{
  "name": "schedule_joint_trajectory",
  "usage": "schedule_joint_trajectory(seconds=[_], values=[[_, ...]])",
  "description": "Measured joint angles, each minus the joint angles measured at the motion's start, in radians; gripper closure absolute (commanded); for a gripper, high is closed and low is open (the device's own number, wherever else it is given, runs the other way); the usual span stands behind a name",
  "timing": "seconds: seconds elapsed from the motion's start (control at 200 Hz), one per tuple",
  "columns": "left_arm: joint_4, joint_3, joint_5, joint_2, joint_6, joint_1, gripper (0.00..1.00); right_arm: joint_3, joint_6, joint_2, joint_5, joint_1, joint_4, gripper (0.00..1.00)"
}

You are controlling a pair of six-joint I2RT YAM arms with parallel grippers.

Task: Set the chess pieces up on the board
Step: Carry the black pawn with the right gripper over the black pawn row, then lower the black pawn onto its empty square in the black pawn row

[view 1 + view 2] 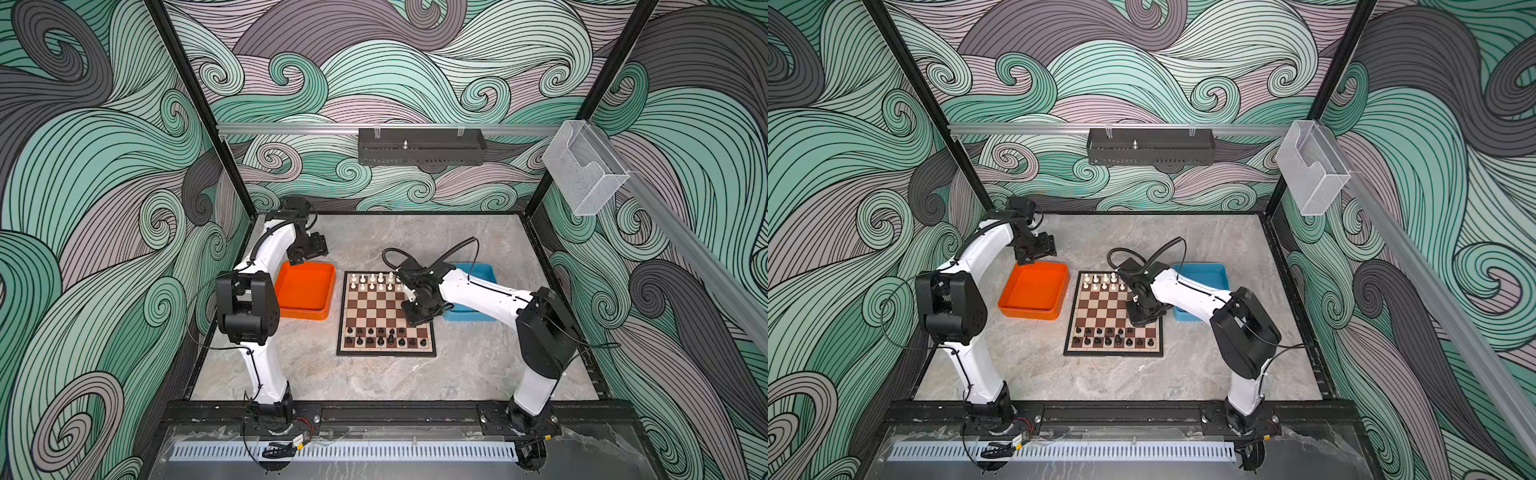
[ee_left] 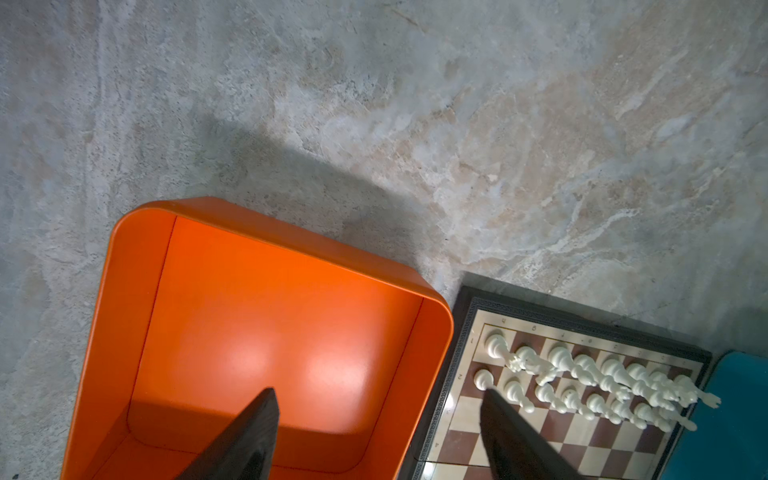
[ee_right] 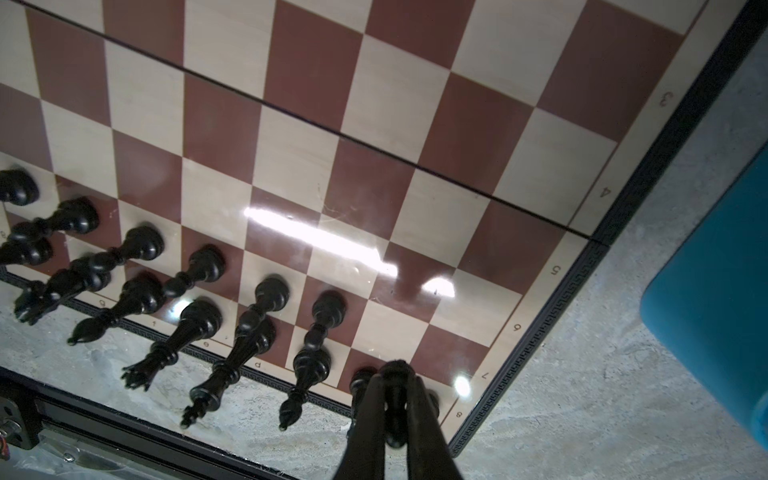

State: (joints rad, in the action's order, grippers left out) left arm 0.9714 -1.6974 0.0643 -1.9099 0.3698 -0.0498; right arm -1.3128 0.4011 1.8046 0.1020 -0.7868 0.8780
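Note:
The board [image 1: 376, 305] lies mid-table, and in both top views white chess pieces [image 1: 376, 280] fill its far two rows while black ones [image 1: 380, 336] stand along the near rows. My right gripper [image 3: 395, 374] is shut on a black chess piece [image 3: 395, 415], held above the squares near the board's [image 3: 374, 124] corner, beside the other black pieces [image 3: 199, 266]. In a top view it hangs over the board's right edge [image 1: 415, 316]. My left gripper [image 2: 378, 392] is open and holds nothing, above the orange tray [image 2: 249, 311]. White pieces [image 2: 582, 374] show past its finger.
An orange tray [image 1: 305, 291] sits left of the board and a blue tray [image 1: 482, 270] right of it, partly under my right arm. The blue tray's [image 3: 715, 291] wall lies close to the board's [image 1: 1113, 307] edge. A black rail frames the table.

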Motion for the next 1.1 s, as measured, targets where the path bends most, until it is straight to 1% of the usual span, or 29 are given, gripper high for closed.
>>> schedule_joint_trajectory(seconds=[0.31,1.101], values=[[0.0,0.0,0.001,0.0,0.0,0.0,0.21,0.0,0.003,0.04,0.012,-0.018,0.0,0.89],[0.0,0.0,0.011,0.0,0.0,0.0,0.21,0.0,0.009,0.059,0.03,-0.023,0.0,0.86]])
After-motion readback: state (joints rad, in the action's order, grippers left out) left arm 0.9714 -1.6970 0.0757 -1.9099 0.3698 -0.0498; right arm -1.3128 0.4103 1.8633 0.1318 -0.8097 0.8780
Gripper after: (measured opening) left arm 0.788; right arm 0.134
